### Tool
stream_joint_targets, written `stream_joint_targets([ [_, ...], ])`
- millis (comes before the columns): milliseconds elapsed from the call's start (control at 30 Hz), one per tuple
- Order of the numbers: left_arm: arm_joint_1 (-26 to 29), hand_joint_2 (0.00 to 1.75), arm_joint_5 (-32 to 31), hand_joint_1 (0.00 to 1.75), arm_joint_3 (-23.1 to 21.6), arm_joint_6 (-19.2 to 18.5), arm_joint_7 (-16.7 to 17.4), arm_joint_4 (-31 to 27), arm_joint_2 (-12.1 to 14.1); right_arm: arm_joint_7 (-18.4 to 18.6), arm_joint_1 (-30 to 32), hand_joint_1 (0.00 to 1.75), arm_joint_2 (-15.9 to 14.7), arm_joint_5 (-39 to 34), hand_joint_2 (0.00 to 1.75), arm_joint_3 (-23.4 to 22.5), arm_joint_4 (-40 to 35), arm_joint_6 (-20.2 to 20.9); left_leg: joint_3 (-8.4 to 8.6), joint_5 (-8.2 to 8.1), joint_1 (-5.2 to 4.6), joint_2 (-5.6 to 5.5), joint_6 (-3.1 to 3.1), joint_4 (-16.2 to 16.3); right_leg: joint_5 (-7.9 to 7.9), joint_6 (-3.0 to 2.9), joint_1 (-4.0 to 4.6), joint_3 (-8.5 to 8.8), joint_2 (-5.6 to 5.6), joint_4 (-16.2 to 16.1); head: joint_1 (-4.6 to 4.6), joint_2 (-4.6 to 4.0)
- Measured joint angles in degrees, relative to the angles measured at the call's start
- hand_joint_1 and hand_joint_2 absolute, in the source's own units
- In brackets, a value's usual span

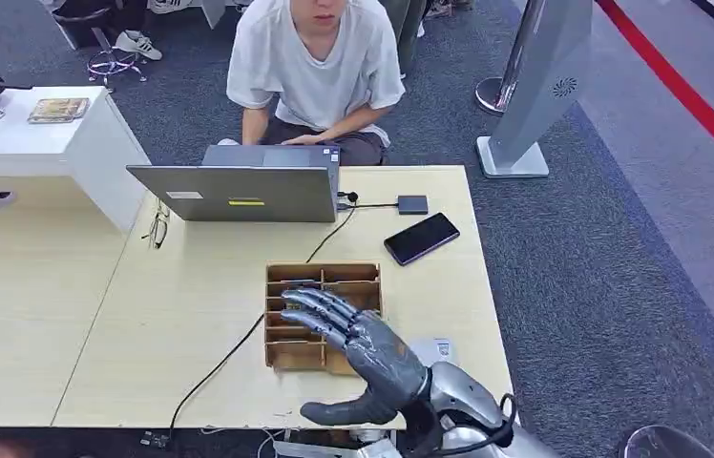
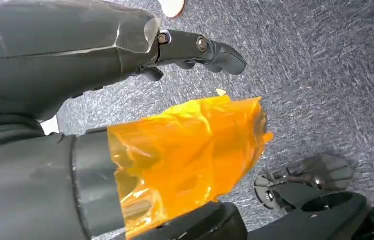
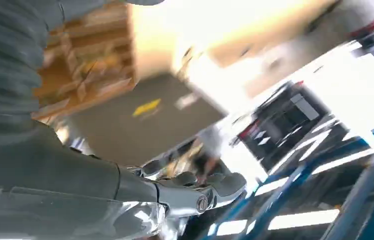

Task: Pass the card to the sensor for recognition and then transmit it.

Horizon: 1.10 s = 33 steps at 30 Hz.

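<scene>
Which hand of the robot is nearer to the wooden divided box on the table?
The right hand: it hovers open directly over the wooden box on the table. The left hand hangs low over the grey carpet floor, away from the table.

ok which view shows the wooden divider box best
The head view: the wooden box sits whole on the table, with the right hand spread open above it. The right wrist view catches it blurred, partly behind the hand. The left wrist view faces the floor.
</scene>
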Motion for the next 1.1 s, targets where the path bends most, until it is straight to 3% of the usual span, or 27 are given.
stream_joint_targets([
  [167, 0.4, 0.0, 0.1, 0.0, 0.8, 0.5, -0.5, 0.0, 0.0, -3.3, 2.0, 0.0, 0.0, -10.6, 1.75, 0.1, -1.9, 7.6, 0.0, 0.0, 0.0, 0.01, 0.0, 0.0, 0.0, 0.0, 0.0, 0.0, 0.01, 0.0, 0.0, 0.0],
  [367, 0.6, 0.0, 0.2, 0.0, 1.4, 0.9, -1.1, 0.0, 0.0, -5.3, 4.3, 0.0, 0.0, -16.1, 1.75, -0.1, -2.0, 12.2, 0.0, 0.0, 0.0, 0.0, 0.0, 0.0, 0.0, 0.0, 0.0, 0.0, 0.0, 0.0, 0.0, 0.0],
  [1100, 0.9, 0.0, 0.3, 0.0, 2.5, 1.5, -1.3, 0.0, 0.0, -5.8, 7.4, 0.0, 0.0, -18.7, 1.75, -1.0, 0.5, 15.1, 0.0, 0.0, 0.0, 0.01, 0.0, 0.0, 0.0, 0.0, 0.0, 0.0, 0.0, 0.0, 0.0, 0.0],
])
